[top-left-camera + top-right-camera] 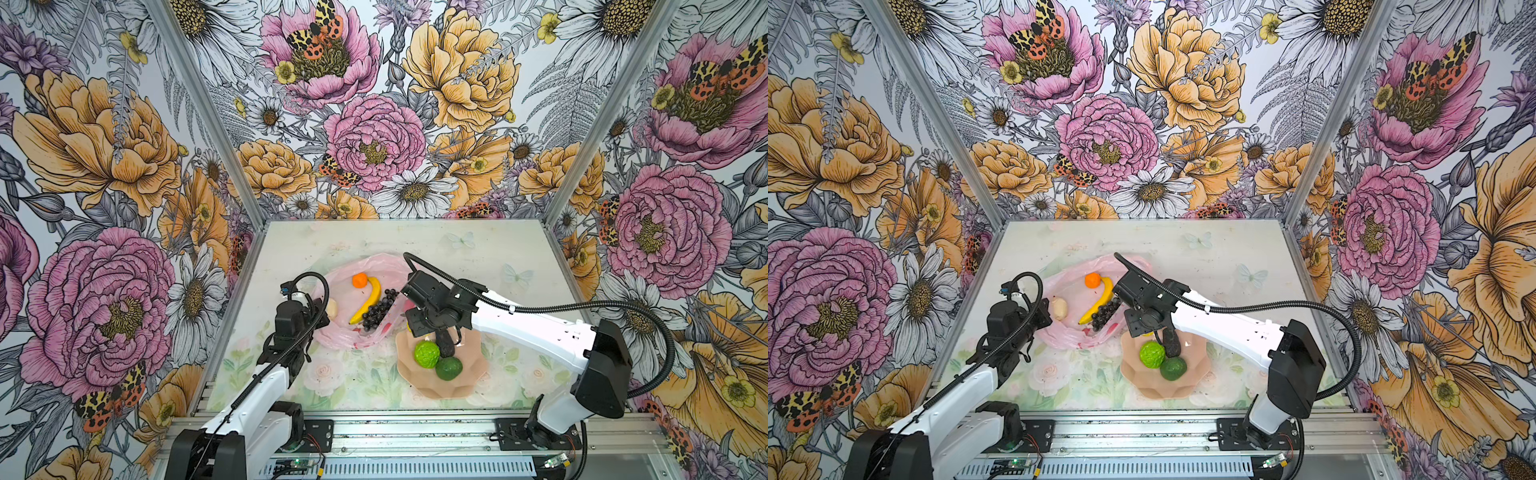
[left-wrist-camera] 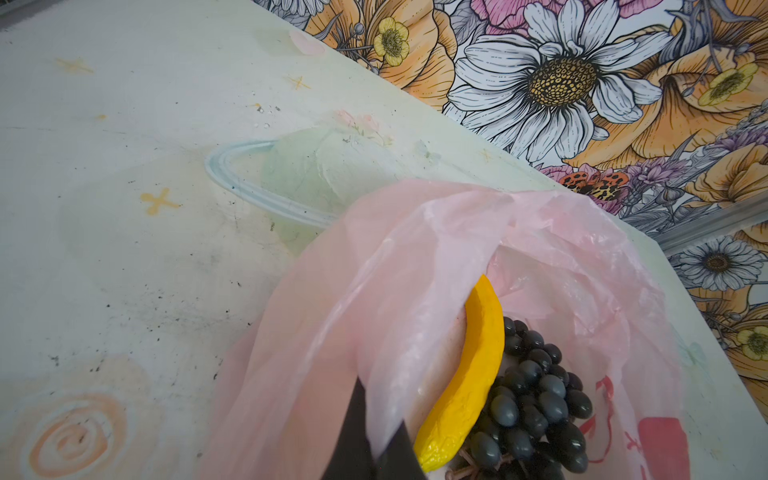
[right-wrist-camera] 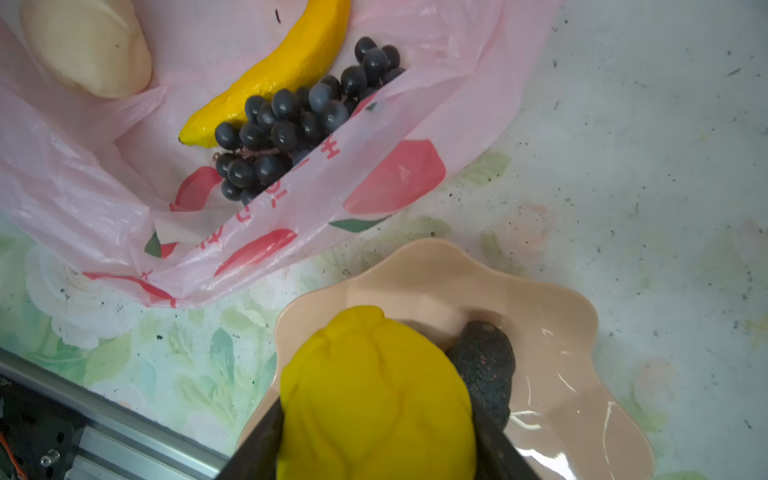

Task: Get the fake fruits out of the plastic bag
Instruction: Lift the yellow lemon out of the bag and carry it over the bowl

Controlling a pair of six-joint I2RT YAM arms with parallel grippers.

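Observation:
The pink plastic bag (image 1: pixel 332 337) (image 1: pixel 1059 334) lies open at mid-table. In it are the fake fruits: an orange (image 1: pixel 360 280), a banana (image 1: pixel 370 300) (image 2: pixel 478 365), dark grapes (image 1: pixel 377 312) (image 3: pixel 286 124) and a whitish lump (image 1: pixel 331 308) (image 3: pixel 87 50). My left gripper (image 2: pixel 380 449) (image 1: pixel 321 311) is shut on the plastic bag's left rim. My right gripper (image 3: pixel 376 415) (image 1: pixel 419 329) hangs over the plate's far edge, shut on a yellow lemon (image 3: pixel 374 395). A lime-green citrus (image 1: pixel 427 354), a dark green round fruit (image 1: pixel 449 368) and a blackish avocado (image 3: pixel 484 365) lie on the plate.
The peach scalloped plate (image 1: pixel 471 374) (image 3: pixel 561 353) sits right of the bag, near the front. An aluminium rail (image 1: pixel 415 432) runs along the table's front edge. Flowered walls close in the left, back and right sides.

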